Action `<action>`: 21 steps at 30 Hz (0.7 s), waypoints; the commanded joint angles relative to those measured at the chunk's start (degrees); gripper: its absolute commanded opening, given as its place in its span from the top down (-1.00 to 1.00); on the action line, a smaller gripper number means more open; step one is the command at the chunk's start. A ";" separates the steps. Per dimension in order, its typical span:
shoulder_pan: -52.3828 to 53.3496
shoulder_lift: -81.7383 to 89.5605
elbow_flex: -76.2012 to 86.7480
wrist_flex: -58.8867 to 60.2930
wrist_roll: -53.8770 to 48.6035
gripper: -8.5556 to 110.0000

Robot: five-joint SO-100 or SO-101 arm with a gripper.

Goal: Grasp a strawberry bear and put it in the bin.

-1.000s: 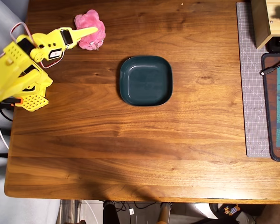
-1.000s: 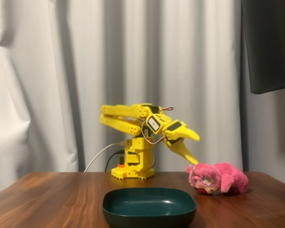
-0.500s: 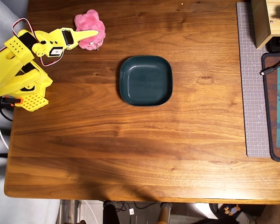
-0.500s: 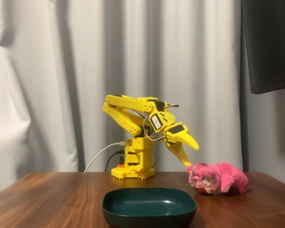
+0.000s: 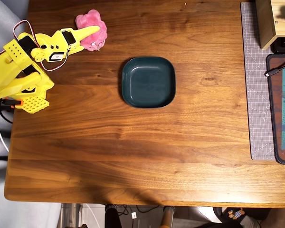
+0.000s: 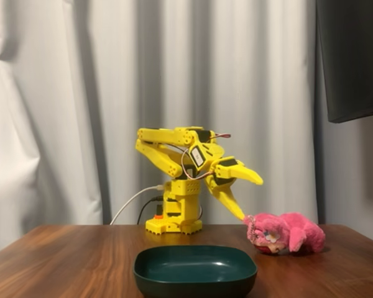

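The yellow arm (image 6: 180,180) is reaching over the bear (image 6: 286,233), with its gripper (image 6: 250,200) spread wide: one finger is pointing up and outward, the other is angling down to the toy's near edge. The bear (image 5: 91,29) is lying on the wooden table (image 5: 133,142) near its far corner, well apart from the bin (image 5: 148,81), which is sitting empty mid-table
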 commanded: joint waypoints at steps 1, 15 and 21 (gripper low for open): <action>1.76 0.62 -2.02 0.70 -2.81 0.11; 5.19 25.58 5.71 11.78 -9.76 0.10; 2.90 31.55 7.21 14.68 -8.96 0.08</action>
